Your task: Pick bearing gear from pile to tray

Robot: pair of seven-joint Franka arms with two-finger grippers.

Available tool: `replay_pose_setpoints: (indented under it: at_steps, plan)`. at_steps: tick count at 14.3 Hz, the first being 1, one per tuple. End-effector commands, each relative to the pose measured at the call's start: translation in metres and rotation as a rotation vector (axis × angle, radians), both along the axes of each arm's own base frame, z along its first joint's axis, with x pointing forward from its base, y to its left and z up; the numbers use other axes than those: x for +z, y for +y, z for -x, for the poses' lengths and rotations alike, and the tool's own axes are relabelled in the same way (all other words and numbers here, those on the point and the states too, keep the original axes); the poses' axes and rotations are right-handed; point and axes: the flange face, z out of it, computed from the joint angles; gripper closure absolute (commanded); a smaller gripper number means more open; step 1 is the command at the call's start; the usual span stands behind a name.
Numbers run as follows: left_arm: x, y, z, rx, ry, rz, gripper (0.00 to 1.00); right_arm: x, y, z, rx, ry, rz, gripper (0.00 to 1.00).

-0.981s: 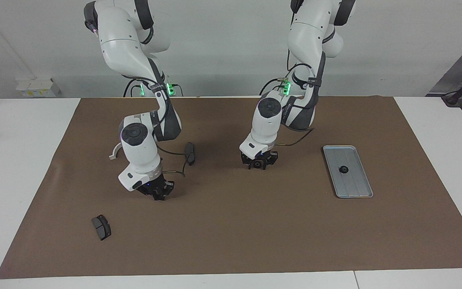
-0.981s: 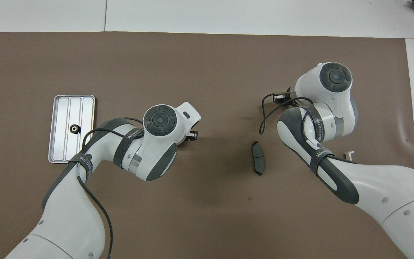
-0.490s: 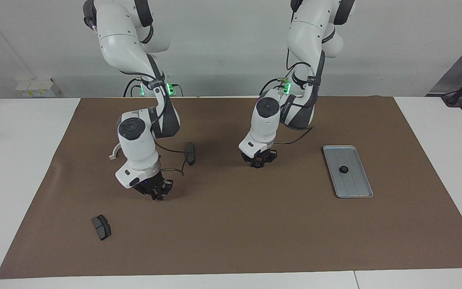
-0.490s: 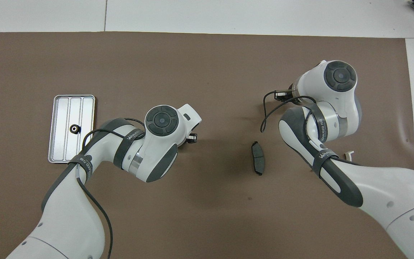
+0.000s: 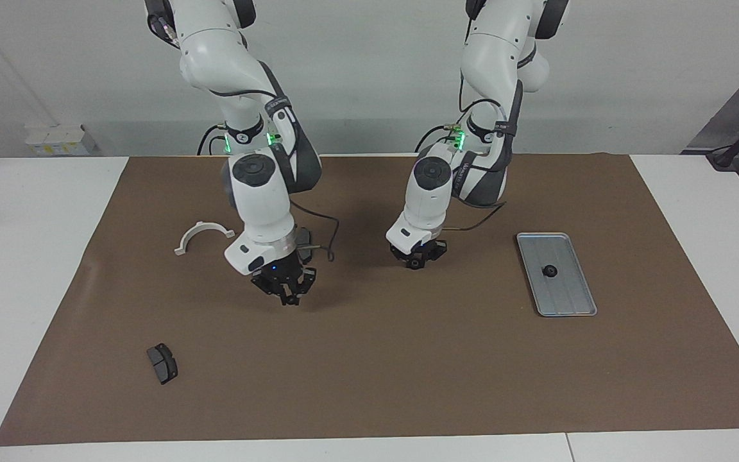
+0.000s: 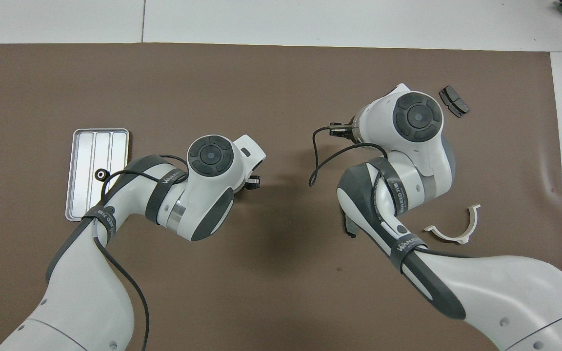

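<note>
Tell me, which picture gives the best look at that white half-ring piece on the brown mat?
The facing view: the white half-ring bracket lies fully exposed there, beside the right arm. The overhead view shows the bracket whole too, but crowded against the right arm's forearm.

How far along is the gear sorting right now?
Done: one gear lies in the tray. In hand: the left gripper, low over the mat, seems shut on a second gear, which has yet to reach the tray. The right gripper seems to hold something too. No other loose gears show.
</note>
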Motion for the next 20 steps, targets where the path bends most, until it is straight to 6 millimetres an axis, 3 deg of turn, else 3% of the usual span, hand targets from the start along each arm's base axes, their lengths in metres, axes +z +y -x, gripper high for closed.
replay_pose_setpoints:
  at_steps: [1,3,5,8,10,13,14,15,16,17,18,20]
  plan:
    - [0.031,0.037,-0.042,0.083,0.002,0.004,1.00,0.004,0.031,0.012,-0.046,-0.010,-0.035,1.00]
    - [0.046,0.075,-0.071,0.135,-0.012,0.011,1.00,0.002,0.072,0.029,-0.044,-0.004,-0.049,1.00]
    - [0.053,0.130,-0.088,0.139,-0.013,0.018,1.00,0.003,0.116,0.045,-0.061,-0.006,-0.074,1.00]
    - [0.069,0.211,-0.095,0.067,0.036,0.016,1.00,-0.027,0.184,0.082,-0.029,-0.004,-0.093,1.00]
    - [0.070,0.260,-0.089,-0.001,0.073,0.016,1.00,-0.037,0.200,0.094,-0.018,-0.002,-0.086,1.00]
    - [0.058,0.311,-0.070,-0.080,0.111,0.022,1.00,-0.053,0.221,0.118,0.015,0.021,-0.066,1.00]
    - [0.053,0.320,-0.063,-0.103,0.125,0.025,1.00,-0.060,0.220,0.119,0.015,0.030,-0.059,0.94]
    - [0.048,0.329,-0.057,-0.120,0.132,0.028,1.00,-0.061,0.219,0.120,0.018,0.030,-0.054,0.76]
    - [0.043,0.337,-0.049,-0.133,0.144,0.031,1.00,-0.060,0.218,0.118,0.019,0.025,-0.051,0.36]
    - [0.038,0.346,-0.044,-0.152,0.146,0.034,1.00,-0.058,0.218,0.117,0.016,0.022,-0.053,0.13]
    - [0.035,0.354,-0.039,-0.166,0.144,0.037,1.00,-0.056,0.215,0.114,0.009,0.019,-0.054,0.00]
    - [0.028,0.359,-0.030,-0.187,0.148,0.040,1.00,-0.030,0.196,0.100,-0.023,-0.008,-0.068,0.00]
